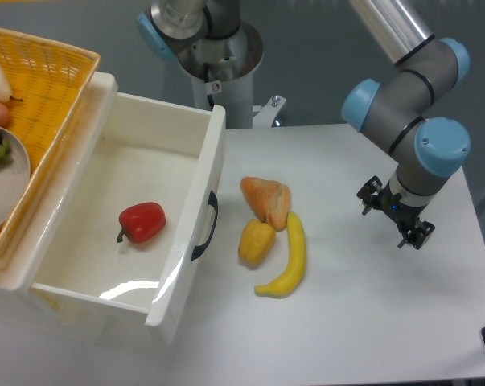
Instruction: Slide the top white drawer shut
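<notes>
From the fixed camera you see the top white drawer [129, 217], deep, glossy plastic with a black arched handle [206, 225], pulled well out of the cabinet; a red bell pepper [141, 222] lies inside it. Your two-finger gripper [395, 219] hangs well apart from the drawer, to the right of its front, touching nothing; you cannot tell how its fingers stand. Between drawer and gripper lie a croissant [267, 200], a yellow pepper [256, 243] and a banana [289, 259]. A yellow woven basket [45, 84] sits to the left of the drawer.

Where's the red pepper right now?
In the camera view, the red pepper lies inside the open top white drawer, left of centre, to the left of the drawer's black handle.
</notes>
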`<state>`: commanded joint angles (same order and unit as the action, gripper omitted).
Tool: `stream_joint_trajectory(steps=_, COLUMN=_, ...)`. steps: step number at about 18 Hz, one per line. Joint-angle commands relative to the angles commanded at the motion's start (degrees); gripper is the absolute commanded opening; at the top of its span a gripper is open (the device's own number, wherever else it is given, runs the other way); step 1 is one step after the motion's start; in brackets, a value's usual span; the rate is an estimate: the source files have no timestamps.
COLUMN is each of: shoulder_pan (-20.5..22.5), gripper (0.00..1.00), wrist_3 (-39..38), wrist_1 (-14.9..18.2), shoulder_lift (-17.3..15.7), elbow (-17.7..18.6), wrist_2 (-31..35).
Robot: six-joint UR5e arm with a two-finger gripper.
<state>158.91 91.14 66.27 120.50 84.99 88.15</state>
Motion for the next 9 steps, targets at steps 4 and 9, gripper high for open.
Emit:
stream_joint_trajectory(steps=4, shoulder_pan=0.0, gripper=1.00, wrist_3=0.0, wrist_1=0.0, shoulder_lift=-0.2, elbow=-0.1, wrist_2=-0.2)
stream_joint_trajectory(steps=9, shoulder_pan=-0.2, gripper=1.00, wrist_3=-1.0, wrist_1=-1.2, shoulder_lift=-0.2, elbow=2.4, wrist_2=-3.1)
